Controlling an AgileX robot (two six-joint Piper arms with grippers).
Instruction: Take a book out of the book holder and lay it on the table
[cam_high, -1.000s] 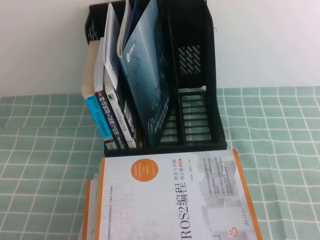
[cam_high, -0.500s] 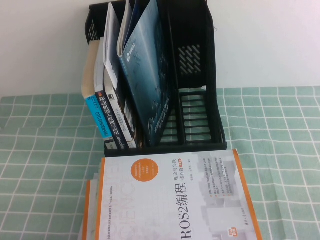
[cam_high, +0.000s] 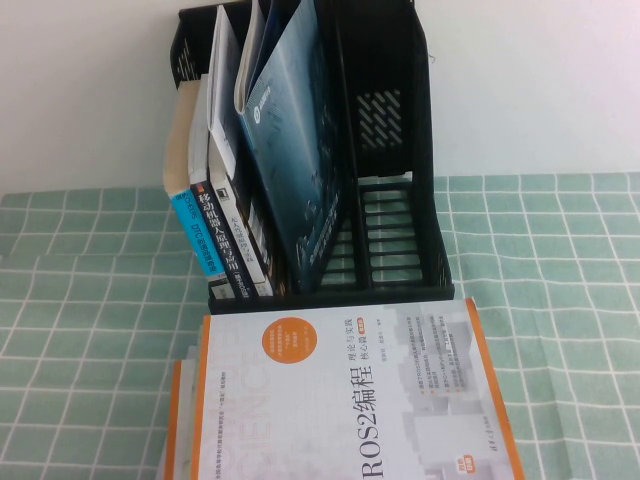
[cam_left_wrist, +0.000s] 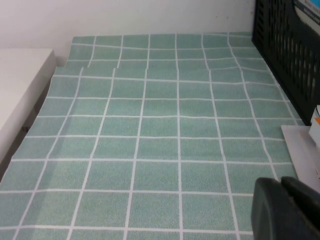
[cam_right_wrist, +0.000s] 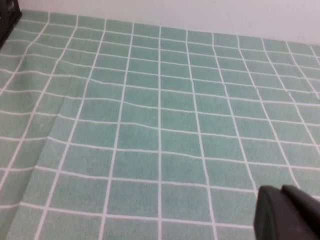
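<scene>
The black book holder (cam_high: 395, 150) stands at the back of the table. Its left slots hold a large blue book (cam_high: 290, 150) leaning over and several upright books (cam_high: 225, 235) with spines facing me; its right slot is empty. A white and orange book (cam_high: 340, 390) lies flat on a stack in front of the holder. Neither gripper shows in the high view. My left gripper (cam_left_wrist: 280, 182) is shut and empty, well above the cloth left of the holder (cam_left_wrist: 287, 55) and the stack's edge (cam_left_wrist: 300, 150). My right gripper (cam_right_wrist: 281, 190) is shut and empty over the cloth to the right.
A green checked cloth (cam_high: 80, 300) covers the table, with folds in it (cam_right_wrist: 75, 100). A white wall stands behind the holder. The cloth's left edge meets a white surface (cam_left_wrist: 20, 85). A corner of the holder (cam_right_wrist: 7, 17) shows in the right wrist view.
</scene>
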